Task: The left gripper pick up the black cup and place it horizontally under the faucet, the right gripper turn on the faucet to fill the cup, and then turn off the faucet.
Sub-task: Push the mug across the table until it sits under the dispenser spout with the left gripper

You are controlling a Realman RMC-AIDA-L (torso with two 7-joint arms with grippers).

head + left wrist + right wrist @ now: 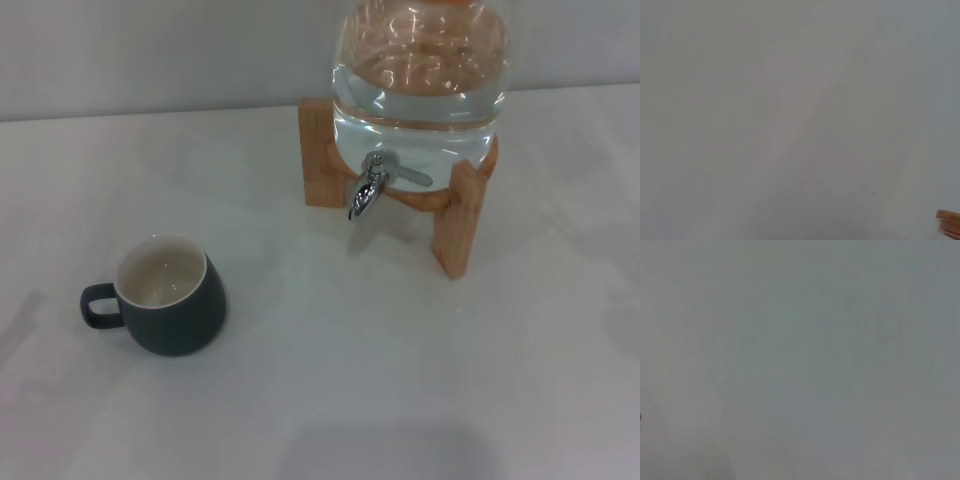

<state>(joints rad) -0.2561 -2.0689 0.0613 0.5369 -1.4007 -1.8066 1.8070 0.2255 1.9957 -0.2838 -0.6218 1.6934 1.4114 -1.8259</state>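
Head view: black cup (168, 296) upright (handle leftward), apart from faucet (368, 187); no gripper visible.

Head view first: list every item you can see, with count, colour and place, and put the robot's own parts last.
black cup: one, dark charcoal outside, cream-white inside, upright on the table's left part, handle pointing to the robot's left, empty.
water jug: one, clear, part filled with water, on the stand at the far side, right of centre; one edge of its wooden lid also shows in the left wrist view.
wooden stand: one, light brown, under the jug.
faucet: one, shiny chrome, at the jug's front, spout pointing down, nothing beneath it.
table: one, white, under everything.
left gripper: not in view.
right gripper: not in view.
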